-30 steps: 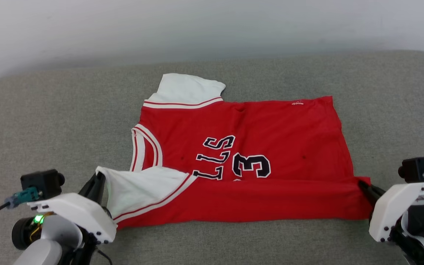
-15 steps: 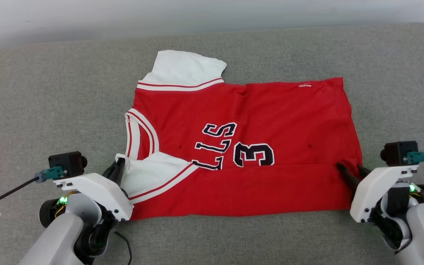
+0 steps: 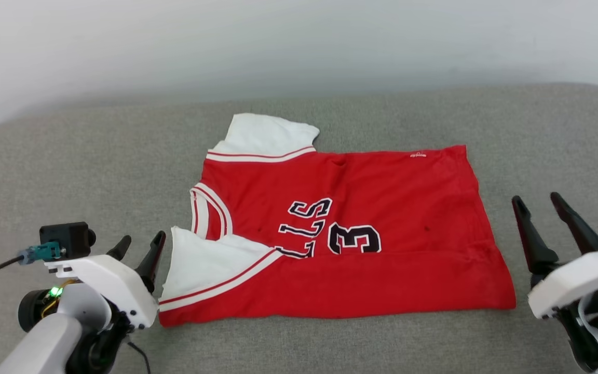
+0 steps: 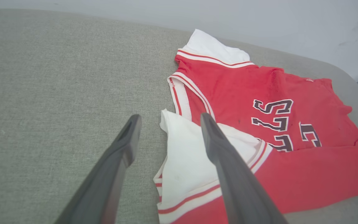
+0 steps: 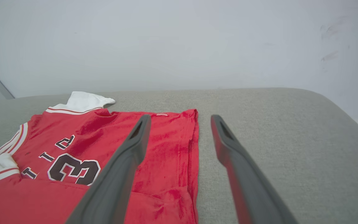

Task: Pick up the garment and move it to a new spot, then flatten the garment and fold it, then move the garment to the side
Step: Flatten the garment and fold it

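Grey woven upholstery (image 3: 70, 166) carries everything. At its near left the left gripper (image 3: 142, 243) stands wide and empty. Its inner finger is just beside the near white sleeve (image 3: 200, 265); whether it touches the cloth I cannot tell. The garment (image 3: 361, 208) lies flat at mid-surface with its long axis running left to right, collar toward the left gripper and hem (image 3: 478, 208) toward the right. Its near long edge is turned up over the front in a red band (image 3: 361, 288) that hides the bottom of the lettering. The right gripper (image 3: 536, 201), also wide and empty, hovers apart from the hem's near corner. By my judgement each arm sits at its own end of the folded band, the left one closer, and the far long edge lies beyond both.
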Controlling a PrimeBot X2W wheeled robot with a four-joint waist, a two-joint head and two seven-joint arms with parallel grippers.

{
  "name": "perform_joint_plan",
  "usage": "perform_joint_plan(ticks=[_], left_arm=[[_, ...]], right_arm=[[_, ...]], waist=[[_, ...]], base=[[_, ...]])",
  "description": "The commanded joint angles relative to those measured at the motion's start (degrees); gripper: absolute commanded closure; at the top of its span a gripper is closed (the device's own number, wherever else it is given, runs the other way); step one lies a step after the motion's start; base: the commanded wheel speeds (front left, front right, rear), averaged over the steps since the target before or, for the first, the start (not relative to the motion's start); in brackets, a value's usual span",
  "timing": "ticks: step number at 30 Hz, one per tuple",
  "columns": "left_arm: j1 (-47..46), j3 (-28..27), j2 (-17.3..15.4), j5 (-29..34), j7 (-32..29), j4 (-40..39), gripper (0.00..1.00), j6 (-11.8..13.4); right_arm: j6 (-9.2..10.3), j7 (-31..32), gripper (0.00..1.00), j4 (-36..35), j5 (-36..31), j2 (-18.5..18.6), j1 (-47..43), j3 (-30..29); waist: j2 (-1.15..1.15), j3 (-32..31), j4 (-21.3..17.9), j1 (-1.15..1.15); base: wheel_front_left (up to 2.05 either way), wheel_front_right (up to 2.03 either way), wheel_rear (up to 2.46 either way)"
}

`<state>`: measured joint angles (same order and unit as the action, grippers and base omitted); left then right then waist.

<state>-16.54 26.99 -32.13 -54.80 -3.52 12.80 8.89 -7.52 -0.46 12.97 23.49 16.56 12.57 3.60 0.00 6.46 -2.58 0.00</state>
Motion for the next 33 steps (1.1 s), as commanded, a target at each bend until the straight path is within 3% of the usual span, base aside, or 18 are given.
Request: perform_joint_plan(ticks=[1,7,11,19,27,28,31,33], left_arm=[[0.79,0.05,-1.27,-0.33,-1.64,-1.80,0.00,0.36],[3.18,2.62,-7.62,-2.41,-13.44,-8.08,0.00,0.56],[4.46,4.25,-9.78,-4.85,-20.13,-7.91,0.00,0.26],[3.50,5.73,-8.54,-8.36,-26.07,-0.50,0.00,-0.97],[0.79,8.60,-5.25,-8.98,-29.20,5.35,0.00,-4.72],[0.79,9.28,-4.64,-9.22,-29.98,6.10,0.36,-5.39],[0.66,10.45,-2.88,-9.81,-31.38,7.60,1.00,-6.46],[0.33,10.82,-2.30,-9.83,-31.49,8.28,1.00,-6.84]], right_arm=[[0.06,-0.73,0.00,-1.58,-1.30,-0.10,-1.63,-1.10],[0.06,0.32,0.00,-9.67,-6.44,-3.30,-8.82,-5.61],[0.06,2.23,0.00,-14.34,-7.67,-6.29,-12.57,-6.83],[0.06,4.82,0.00,-18.54,-7.88,-9.18,-14.15,-6.13],[0.06,5.83,0.00,-18.15,-6.67,-8.93,-13.66,-7.47],[0.06,6.12,0.00,-18.07,-6.50,-8.73,-13.53,-7.72],[0.06,8.07,0.00,-17.64,-5.46,-7.98,-13.11,-8.28],[0.06,9.92,0.00,-17.34,-4.48,-7.12,-12.77,-9.02]], waist=[[0.00,-1.73,0.27,0.00],[0.00,-3.89,-0.32,0.00],[0.00,-3.71,-1.73,0.00],[0.00,-0.66,-5.00,0.00],[0.00,1.43,-6.03,0.00],[0.00,1.58,-6.09,0.00],[0.00,1.74,-6.22,0.00],[0.00,1.74,-6.15,0.00]], base=[[0.00,0.00,0.00],[0.00,0.00,0.00],[0.00,0.00,0.00],[0.00,0.00,0.00],[0.00,0.00,0.00],[0.00,0.00,0.00],[0.00,0.00,0.00],[0.00,0.00,0.00]])
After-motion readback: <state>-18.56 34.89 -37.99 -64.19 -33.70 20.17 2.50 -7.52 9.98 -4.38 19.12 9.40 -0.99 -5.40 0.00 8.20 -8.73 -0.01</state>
